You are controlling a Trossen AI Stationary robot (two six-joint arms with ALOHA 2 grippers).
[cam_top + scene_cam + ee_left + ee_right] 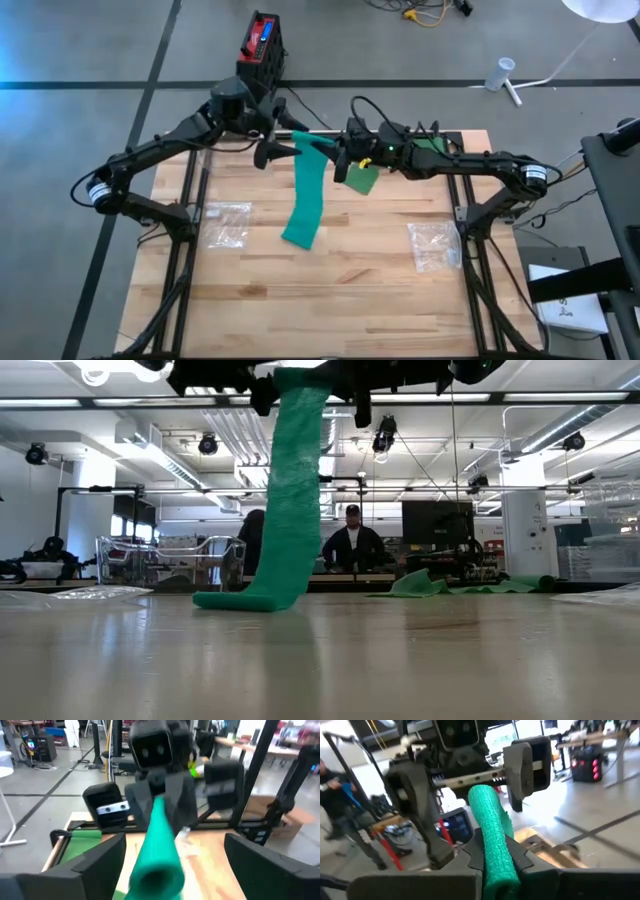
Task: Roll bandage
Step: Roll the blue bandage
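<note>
Bandage: the green bandage (308, 196) is held up above the middle of the worktop (330, 300), toward its far edge; its upper end is wound into a short tube, and a long tail hangs down to the wood, its end lying flat there.
Rolled part: only the tube at the top, seen end-on in the left wrist view (157, 855) and lengthwise in the right wrist view (495, 845).
Right tool: the right tool (342, 160) is clenched on the rolled end, its fingers pressed to both sides of the tube.
Left tool: the left tool (268, 152) stands released, its fingers spread to either side of the tube and not touching it.
Done: the roll is started and lifted.
Left: most of the strip, by my judgement; the whole hanging tail and the flat end on the worktop are not yet wound in.
Elsewhere: a second green cloth (432, 146) lies at the far right corner.
</note>
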